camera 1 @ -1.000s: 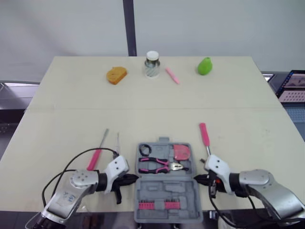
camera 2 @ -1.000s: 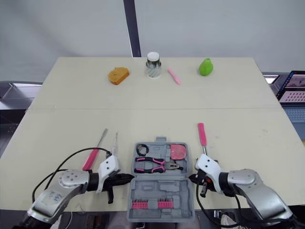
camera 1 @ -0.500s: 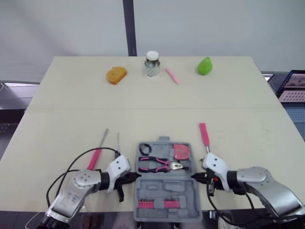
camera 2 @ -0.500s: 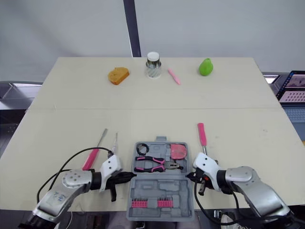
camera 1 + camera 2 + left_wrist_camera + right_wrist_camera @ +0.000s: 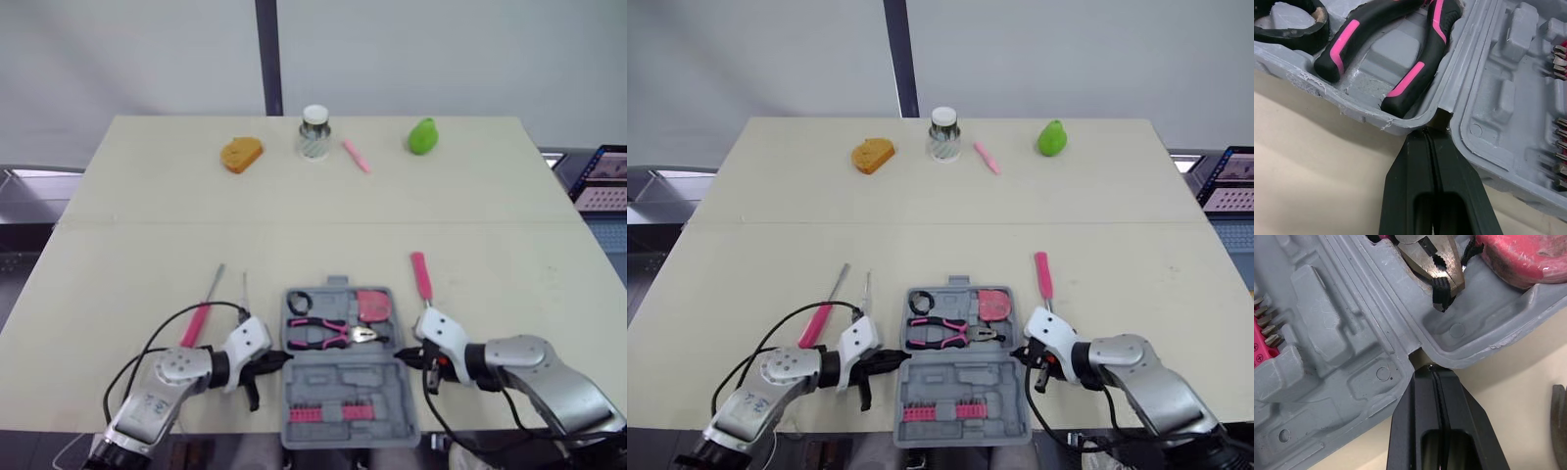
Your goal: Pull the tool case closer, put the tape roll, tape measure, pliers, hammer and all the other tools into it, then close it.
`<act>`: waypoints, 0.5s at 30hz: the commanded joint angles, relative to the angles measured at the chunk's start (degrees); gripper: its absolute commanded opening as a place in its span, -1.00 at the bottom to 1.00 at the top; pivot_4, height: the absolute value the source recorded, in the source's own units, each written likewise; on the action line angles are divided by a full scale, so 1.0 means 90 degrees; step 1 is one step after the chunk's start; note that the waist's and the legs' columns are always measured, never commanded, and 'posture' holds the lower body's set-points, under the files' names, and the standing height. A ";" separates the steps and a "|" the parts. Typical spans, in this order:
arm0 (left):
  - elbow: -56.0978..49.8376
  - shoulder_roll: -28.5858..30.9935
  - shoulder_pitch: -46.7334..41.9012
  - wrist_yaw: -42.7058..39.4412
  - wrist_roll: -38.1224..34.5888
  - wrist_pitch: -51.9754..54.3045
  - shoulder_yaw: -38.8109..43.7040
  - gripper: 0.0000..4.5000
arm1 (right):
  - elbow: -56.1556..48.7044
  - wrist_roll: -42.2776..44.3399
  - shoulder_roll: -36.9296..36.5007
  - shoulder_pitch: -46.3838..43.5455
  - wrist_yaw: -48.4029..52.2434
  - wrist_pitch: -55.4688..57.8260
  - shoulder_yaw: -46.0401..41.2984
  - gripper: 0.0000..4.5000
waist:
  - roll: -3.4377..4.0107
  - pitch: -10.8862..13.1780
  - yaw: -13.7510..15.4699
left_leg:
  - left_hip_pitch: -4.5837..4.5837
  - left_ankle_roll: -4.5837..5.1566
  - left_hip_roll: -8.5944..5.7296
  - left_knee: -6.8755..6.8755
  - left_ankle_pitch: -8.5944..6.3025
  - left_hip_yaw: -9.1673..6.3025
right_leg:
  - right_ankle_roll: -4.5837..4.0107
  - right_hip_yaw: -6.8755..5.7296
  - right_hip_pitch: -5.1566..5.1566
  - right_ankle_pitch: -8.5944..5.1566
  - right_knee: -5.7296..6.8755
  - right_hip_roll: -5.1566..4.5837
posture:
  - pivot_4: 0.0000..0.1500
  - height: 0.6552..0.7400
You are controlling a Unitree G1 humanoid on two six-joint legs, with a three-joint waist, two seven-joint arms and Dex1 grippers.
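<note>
Left gripper: fingers pressed together, empty, tips touching tool case at hinge notch. Right gripper: same, opposite side. Sits open, lower centre of frame; holds pliers, tape measure, tape roll. Outside: pink-handled tool just upper right, 2 slim tools upper left.

Eye views look down across the tabletop from its near edge; wrist views closely face the hinge of the tool case from opposite sides.
</note>
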 commanded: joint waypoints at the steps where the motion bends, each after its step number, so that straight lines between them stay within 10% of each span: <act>1: 0.0073 -0.0115 -0.0069 0.0072 0.0065 -0.0115 -0.0096 -1.00 | -0.0143 0.0088 0.0153 -0.0077 0.0030 -0.0043 0.0070 -0.99 | 0.0000 0.0000 -0.0003 | 0.0000 0.0000 0.0000 0.0000 0.0000 0.0000 | 0.0000 0.0000 0.0000 0.0000 0.0000 0.0000 | 1.00 -0.06; 15: 0.0315 -0.0222 -0.0126 0.0184 0.0196 -0.0332 -0.0047 -1.00 | -0.0057 -0.0017 0.0329 -0.0201 -0.0037 0.0031 0.0065 -0.99 | 0.0000 0.0000 -0.0003 | 0.0001 -0.0003 0.0000 0.0000 0.0003 -0.0003 | 0.0000 -0.0001 0.0002 0.0000 0.0001 -0.0001 | 1.00 -0.06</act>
